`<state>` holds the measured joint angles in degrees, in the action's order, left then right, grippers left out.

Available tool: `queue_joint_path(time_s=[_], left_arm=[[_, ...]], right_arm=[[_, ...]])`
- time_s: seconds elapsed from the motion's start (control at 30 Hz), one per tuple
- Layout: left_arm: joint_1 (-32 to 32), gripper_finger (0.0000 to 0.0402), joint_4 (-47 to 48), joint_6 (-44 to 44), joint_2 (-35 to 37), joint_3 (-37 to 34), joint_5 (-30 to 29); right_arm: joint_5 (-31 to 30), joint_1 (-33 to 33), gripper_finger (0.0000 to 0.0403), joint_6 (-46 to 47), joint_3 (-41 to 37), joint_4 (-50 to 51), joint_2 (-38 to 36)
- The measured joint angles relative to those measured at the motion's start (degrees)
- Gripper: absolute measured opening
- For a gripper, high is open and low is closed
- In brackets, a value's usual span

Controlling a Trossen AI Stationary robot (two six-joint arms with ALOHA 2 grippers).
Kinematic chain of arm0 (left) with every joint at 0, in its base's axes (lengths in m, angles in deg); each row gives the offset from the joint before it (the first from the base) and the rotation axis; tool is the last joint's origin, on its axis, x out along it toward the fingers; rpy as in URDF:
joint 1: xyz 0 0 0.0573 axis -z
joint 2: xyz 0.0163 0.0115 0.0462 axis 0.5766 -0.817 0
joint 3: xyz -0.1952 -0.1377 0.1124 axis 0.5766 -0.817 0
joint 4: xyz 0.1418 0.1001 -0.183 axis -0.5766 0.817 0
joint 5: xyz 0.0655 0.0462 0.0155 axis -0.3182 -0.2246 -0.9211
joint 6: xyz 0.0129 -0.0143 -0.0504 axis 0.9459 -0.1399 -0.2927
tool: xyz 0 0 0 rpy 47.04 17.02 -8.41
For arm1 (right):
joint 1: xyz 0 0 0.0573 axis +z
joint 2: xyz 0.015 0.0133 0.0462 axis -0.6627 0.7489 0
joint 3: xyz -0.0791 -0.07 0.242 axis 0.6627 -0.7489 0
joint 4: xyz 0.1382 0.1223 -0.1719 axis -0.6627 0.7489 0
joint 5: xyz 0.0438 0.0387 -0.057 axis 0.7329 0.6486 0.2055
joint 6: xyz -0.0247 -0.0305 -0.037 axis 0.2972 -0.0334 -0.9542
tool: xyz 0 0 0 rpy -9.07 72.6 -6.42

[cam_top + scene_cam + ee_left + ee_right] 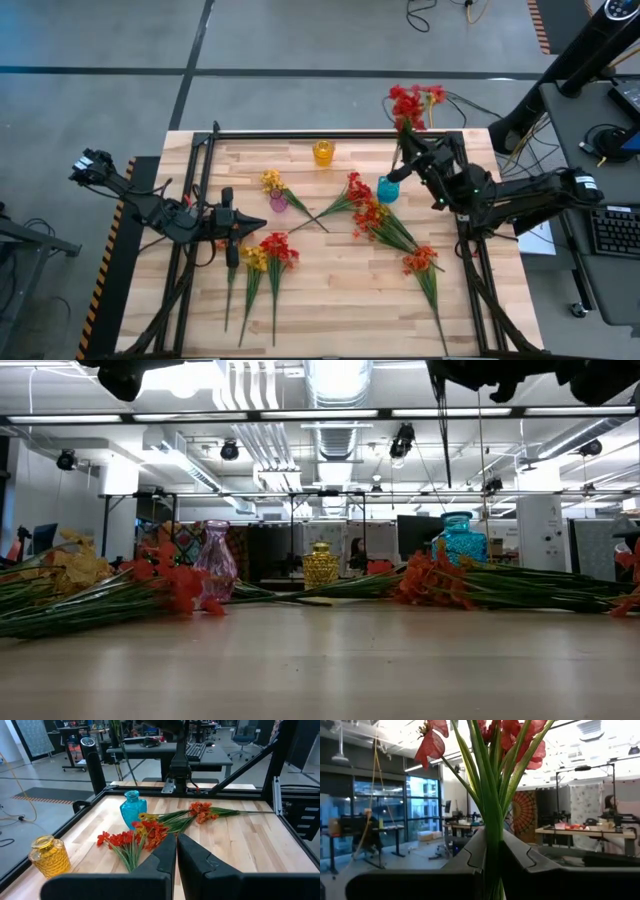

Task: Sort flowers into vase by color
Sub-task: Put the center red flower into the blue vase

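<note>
My right gripper [408, 140] is shut on a red flower [410, 102] near the table's far right, above the blue vase [388, 188]. Its blossoms [512, 735] stand above the fingers. A yellow vase [323, 152] stands at the far middle and a purple vase [278, 202] nearer the centre. Red and orange-red flowers [368, 212] lie flat beside the blue vase. Yellow and red flowers [265, 255] lie at the near left. My left gripper [250, 225] hangs shut and empty over the table's left. My right gripper pinches the red flower's green stem bundle [492, 845] between its two fingers, a little below the blossoms. The fingers come from the table's right side and lie across the stem. The flower stands about upright, and its long stem [397, 165] reaches down toward the blue vase; whether its end is inside, I cannot tell.
An orange flower [422, 262] lies near the right front. A yellow flower [272, 181] lies beside the purple vase. A black frame rail [340, 133] runs along the table's far edge and struts run down both sides. Bare wood shows in the near middle.
</note>
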<state>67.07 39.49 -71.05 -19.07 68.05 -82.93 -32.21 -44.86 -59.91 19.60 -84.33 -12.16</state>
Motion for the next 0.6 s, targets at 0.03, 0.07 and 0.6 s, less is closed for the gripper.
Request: queue_joint_path(time_s=[0.03,0.07,0.6], left_arm=[[0.0,0.0000,0.0,0.0,0.0,0.0,0.0],[0.0,0.0000,0.0,0.0,0.0,0.0,0.0],[0.0,0.0000,-0.2,0.2,0.0,0.0,0.0]], right_arm=[[0.0,-0.1,0.0027,0.1,-0.2,0.3,-0.5],[0.0,-0.1,0.0027,-0.2,-0.6,0.4,-0.9],[7.6,-4.4,0.0027,-0.5,-7.1,-3.9,-0.9]])
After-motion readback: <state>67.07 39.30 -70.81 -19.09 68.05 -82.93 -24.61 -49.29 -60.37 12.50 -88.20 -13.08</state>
